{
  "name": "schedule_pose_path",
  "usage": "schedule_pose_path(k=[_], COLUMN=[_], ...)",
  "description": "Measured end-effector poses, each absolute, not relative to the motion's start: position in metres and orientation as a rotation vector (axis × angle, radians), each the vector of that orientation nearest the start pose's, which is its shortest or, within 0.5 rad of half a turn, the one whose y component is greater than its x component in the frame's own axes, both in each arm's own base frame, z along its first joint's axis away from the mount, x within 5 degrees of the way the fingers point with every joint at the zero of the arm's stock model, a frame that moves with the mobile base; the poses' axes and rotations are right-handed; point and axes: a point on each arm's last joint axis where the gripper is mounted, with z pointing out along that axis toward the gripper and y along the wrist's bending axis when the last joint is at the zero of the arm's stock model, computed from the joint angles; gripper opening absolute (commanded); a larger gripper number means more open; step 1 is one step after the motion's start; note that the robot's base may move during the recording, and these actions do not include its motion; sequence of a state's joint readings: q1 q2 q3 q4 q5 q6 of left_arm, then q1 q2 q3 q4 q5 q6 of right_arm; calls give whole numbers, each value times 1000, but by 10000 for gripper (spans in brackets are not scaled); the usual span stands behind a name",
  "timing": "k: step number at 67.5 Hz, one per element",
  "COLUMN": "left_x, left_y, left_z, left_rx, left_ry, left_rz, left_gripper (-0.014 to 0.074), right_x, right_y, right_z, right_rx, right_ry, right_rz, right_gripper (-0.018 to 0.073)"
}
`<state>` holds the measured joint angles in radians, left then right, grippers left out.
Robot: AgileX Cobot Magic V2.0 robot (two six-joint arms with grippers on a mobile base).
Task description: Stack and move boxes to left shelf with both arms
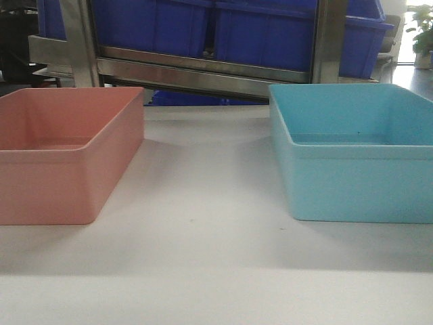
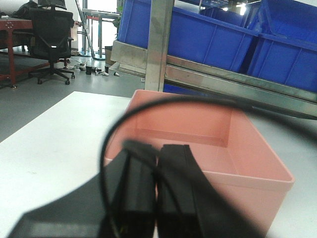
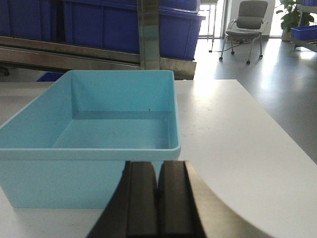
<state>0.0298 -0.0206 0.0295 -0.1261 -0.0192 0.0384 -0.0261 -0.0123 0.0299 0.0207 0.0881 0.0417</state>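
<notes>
Right in front of the left hand (image 2: 157,198) sits the pink bin (image 2: 237,196), open side up on the white tabletop (image 2: 54,134). Its near wall is just past the fingertips, though I can't tell if they actually touch it. That hand's two black fingers are pressed together with nothing between them. A thin black cable (image 2: 105,144) loops up over them and across the bin.

Same deal on the other side. The right hand (image 3: 158,203) has its fingers squeezed flat against each other, empty, pointing at the near wall of the blue bin (image 3: 59,178). The bin sits slightly to that hand's left, with bare tabletop off to its right.

From the front camera the two bins are well apart, not stacked, both flat on the tabletop and both empty. Neither hand shows up in that view.

Beyond both hands, past the far ends of the bins, is a steel rack (image 1: 203,71) loaded with dark blue crates (image 1: 203,27). Way out past the left hand's left side there's a black office chair (image 2: 49,34), and past the right hand's right side a grey one (image 3: 246,20).
</notes>
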Motion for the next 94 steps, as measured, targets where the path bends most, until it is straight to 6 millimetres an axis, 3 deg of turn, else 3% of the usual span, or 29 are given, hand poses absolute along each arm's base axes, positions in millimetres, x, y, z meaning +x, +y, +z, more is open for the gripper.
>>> schedule_pose_path(k=[30, 39, 48, 57, 64, 73, 89, 94], left_x=[56, 54, 46, 41, 53, 85, 163, 182], left_y=[2, 3, 2, 0, -1, -1, -2, -2], left_z=[207, 217, 256, 325, 368, 401, 406, 406], left_rx=[-89, -92, -85, -69, -57, -49, -43, -41], left_ry=[1465, 1367, 1276, 1294, 1391, 1564, 1946, 2052], left_rz=[-45, -38, -42, -55, -62, -72, -92, -100], left_gripper=[-3, -3, -3, 1, 4, 76, 434, 506], right_x=[57, 57, 57, 57, 57, 57, 57, 57], right_y=[-1, -1, -1, -1, -1, -1, -1, -1], right_z=[196, 196, 196, 196, 196, 196, 196, 196], right_rx=[69, 69, 69, 69, 69, 69, 69, 69], right_ry=[1588, 1588, 1588, 1588, 1588, 1588, 1588, 1588], right_rz=[30, 30, 30, 30, 30, 30, 30, 30], right_gripper=[52, 52, 52, 52, 52, 52, 52, 52])
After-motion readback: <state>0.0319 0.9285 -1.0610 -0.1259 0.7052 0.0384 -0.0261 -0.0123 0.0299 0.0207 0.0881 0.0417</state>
